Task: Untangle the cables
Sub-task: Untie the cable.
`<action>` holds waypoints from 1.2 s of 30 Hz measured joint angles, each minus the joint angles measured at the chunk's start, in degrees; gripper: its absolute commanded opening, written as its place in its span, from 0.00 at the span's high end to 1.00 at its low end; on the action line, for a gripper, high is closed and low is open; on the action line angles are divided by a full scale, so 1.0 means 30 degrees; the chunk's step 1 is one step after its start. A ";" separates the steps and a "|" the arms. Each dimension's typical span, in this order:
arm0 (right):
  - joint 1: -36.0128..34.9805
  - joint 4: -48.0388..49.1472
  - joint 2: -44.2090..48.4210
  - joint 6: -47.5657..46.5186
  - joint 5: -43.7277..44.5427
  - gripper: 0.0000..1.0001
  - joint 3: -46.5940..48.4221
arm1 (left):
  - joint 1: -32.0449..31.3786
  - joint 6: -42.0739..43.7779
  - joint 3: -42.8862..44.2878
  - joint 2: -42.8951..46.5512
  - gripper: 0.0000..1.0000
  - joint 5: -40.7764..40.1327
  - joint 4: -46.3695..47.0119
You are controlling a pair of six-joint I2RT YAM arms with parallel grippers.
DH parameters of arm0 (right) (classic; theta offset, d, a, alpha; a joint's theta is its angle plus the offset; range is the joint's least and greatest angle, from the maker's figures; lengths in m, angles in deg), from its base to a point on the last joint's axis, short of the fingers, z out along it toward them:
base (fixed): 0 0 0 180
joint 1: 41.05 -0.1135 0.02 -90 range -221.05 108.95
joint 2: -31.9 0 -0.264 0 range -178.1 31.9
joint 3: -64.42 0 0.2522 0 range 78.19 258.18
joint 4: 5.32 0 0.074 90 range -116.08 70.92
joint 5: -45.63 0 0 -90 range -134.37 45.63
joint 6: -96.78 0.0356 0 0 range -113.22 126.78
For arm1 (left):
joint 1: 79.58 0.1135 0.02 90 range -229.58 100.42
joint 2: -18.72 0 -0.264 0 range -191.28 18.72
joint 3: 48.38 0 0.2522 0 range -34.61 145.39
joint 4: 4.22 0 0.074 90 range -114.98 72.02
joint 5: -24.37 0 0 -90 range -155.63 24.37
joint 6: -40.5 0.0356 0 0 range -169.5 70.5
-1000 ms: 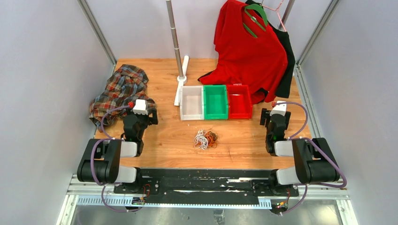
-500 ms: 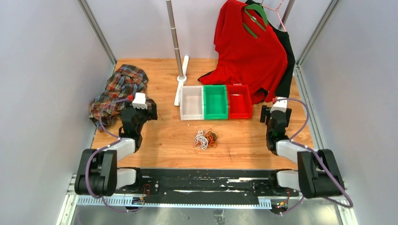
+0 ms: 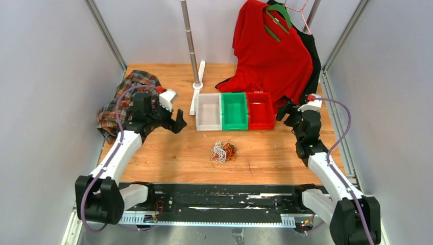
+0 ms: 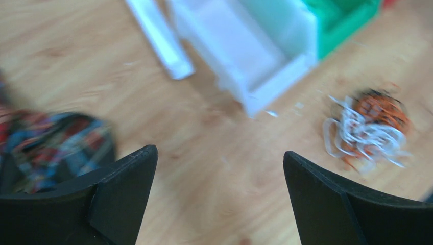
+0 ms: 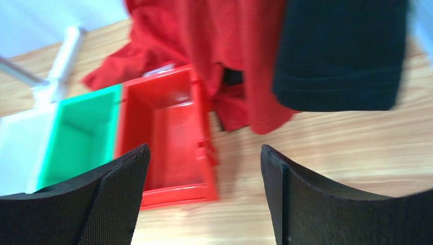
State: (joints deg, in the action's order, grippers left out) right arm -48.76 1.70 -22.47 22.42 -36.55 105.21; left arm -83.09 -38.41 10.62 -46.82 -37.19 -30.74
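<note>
On the light wooden table (image 3: pixel 178 158), near the middle of its front part, I see one small tangle of thin cables (image 3: pixel 223 151). The white loops are on its left side and the orange-brown ones on its right. It lies just in front of the bins and touches none of them.

I count three open plastic bins in one row, side against side: a white bin (image 3: pixel 208 112), a green bin (image 3: pixel 234 111) and a red bin (image 3: pixel 260 110). I count three pieces of clothing: one crumpled plaid shirt (image 3: pixel 125 97) at the left edge of the table, one red shirt (image 3: pixel 270 56) on a green hanger (image 3: pixel 278 15), and one black garment (image 3: pixel 312 66) behind it. One grey metal pole (image 3: pixel 190 41) stands behind the white bin.

My left gripper (image 3: pixel 172 120) hangs between the plaid shirt and the white bin, its jaws spread wide with nothing between them. My right gripper (image 3: pixel 286 111) is just right of the red bin, also wide and empty.

Only the top view shows the hanger. The left wrist view is blurred, but it shows the tangle large, at the right beyond its right finger, with a corner of the white bin above. The right wrist view does not show the cables. It shows the inside of the red bin and the hems of the red and black clothes above the table.
</note>
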 measured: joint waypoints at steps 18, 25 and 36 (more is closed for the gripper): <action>-0.6659 -0.1945 -0.0925 0.2776 -0.5020 0.31 -0.0095 | -0.8888 0.0823 0.2106 -0.3628 0.11 0.1326 -0.3942; -0.9406 -0.1807 -0.0444 0.1821 -0.3184 0.32 -0.1078 | -0.9770 0.1180 0.2390 -0.5872 0.23 0.1698 -0.3789; -1.1686 -0.1581 -0.0299 0.0969 -0.1566 0.32 -0.1749 | -1.0484 0.2135 0.4408 -0.8837 0.77 0.1770 -0.3818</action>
State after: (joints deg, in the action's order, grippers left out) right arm -83.81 -3.05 -23.36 25.32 -41.25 99.97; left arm -114.54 -32.00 23.84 -73.33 -31.88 -42.19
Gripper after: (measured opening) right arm 0.678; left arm 0.409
